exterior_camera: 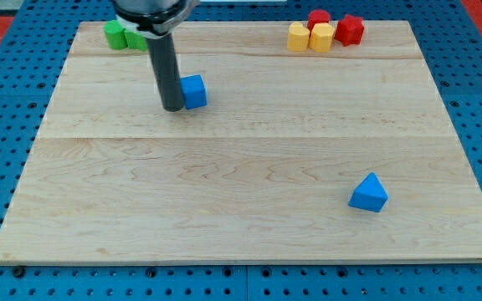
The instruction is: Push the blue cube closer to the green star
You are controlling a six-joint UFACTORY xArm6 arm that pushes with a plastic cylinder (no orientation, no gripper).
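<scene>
One blue cube (194,91) touches my tip (174,109), on its right; no claw shows.

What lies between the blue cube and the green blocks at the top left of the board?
In the camera view, my tip and its dark rod stand between the blue cube and the green blocks, just left of the cube; the rest is bare wooden board.
</scene>
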